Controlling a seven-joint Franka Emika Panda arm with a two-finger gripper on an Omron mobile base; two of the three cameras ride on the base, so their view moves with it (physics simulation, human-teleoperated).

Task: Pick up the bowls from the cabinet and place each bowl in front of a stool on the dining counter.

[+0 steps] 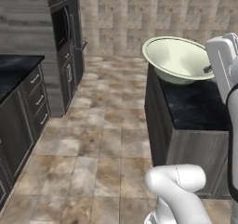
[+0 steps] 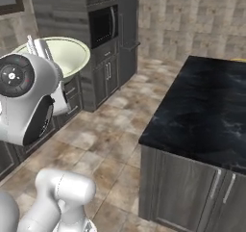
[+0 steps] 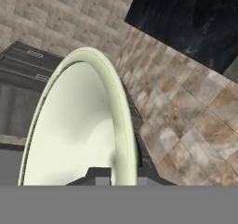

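Left base view. Cream bowl (image 1: 175,59): carried in the air, tilted, its open face turned up and toward the camera, overlapping the far corner of the island (image 1: 195,108) in the picture. The white hand comes in from the right edge and meets the rim; the gripper (image 1: 208,69) pinches it there, which explains the slant, since a bowl held by one edge hangs off level. Wall counter (image 1: 16,69) and oven tower (image 1: 65,28) stand side by side at left, across bare tiled floor (image 1: 107,125).

Right base view. Bowl (image 2: 65,55) sits high at left, partly behind the arm's wrist (image 2: 24,96), clear of any surface. Island top (image 2: 206,110) lies to the right, black and veined, with nothing on the part shown. A sliver of yellow at its far right edge may be a stool; too little shows to tell.

Hand view. Bowl rim (image 3: 118,121) runs up from the finger tips (image 3: 100,174), seen nearly edge-on. Jaws are closed tight on the rim wall. Floor and a corner of the island (image 3: 195,18) lie beyond the bowl, so it appears to be in transit and not yet set down.
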